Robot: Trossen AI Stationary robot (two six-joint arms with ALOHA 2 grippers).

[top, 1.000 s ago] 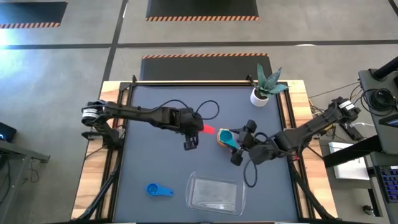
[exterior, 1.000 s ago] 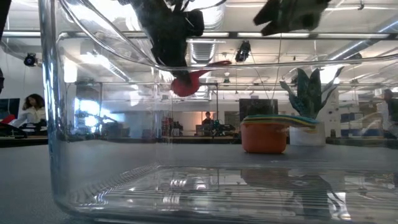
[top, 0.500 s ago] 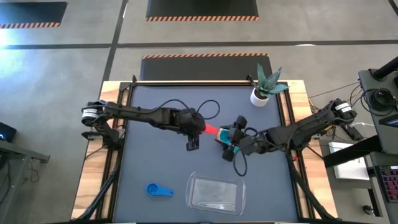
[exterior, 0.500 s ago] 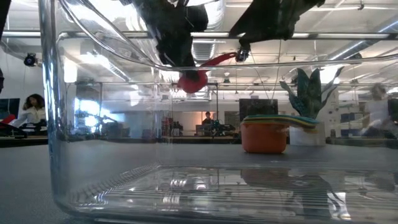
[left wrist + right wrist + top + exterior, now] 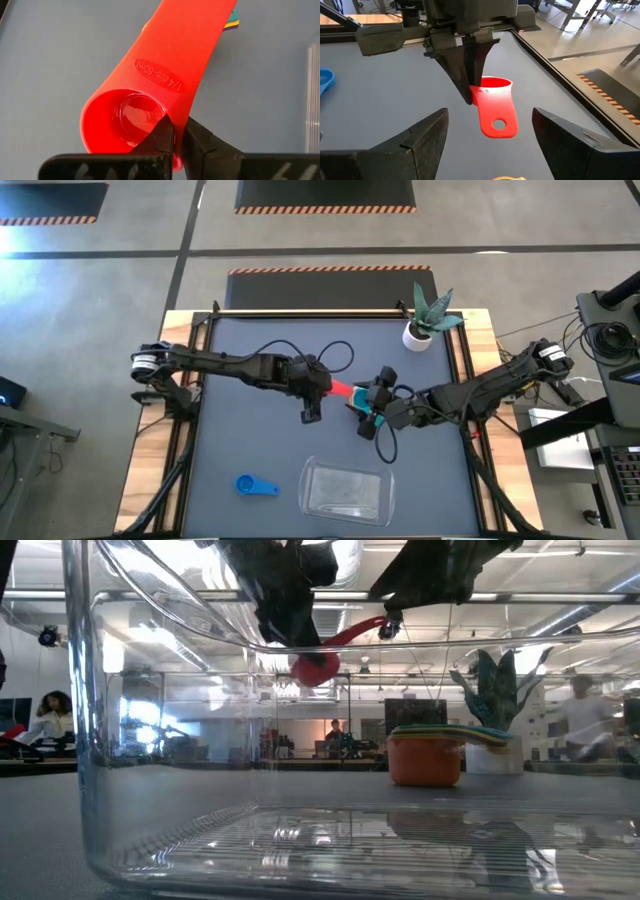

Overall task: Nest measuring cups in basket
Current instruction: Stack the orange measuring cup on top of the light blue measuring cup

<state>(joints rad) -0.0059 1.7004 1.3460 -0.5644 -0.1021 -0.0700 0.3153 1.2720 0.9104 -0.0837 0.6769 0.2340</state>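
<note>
The red cup (image 5: 338, 389), at the centre of the high view, is held aloft by its bowl rim in the clenched left gripper (image 5: 312, 392). Its handle should be centred between the right gripper's (image 5: 370, 413) spread jaws before they are closed.

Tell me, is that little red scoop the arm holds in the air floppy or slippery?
Probably stiff: the red cup juts out level from the left gripper, pinched only at its rim, and its handle shows no sag. Likely light, being small, thin plastic. Its glossy surface could be slippery, so the open right gripper may need a square hold on the handle.
</note>
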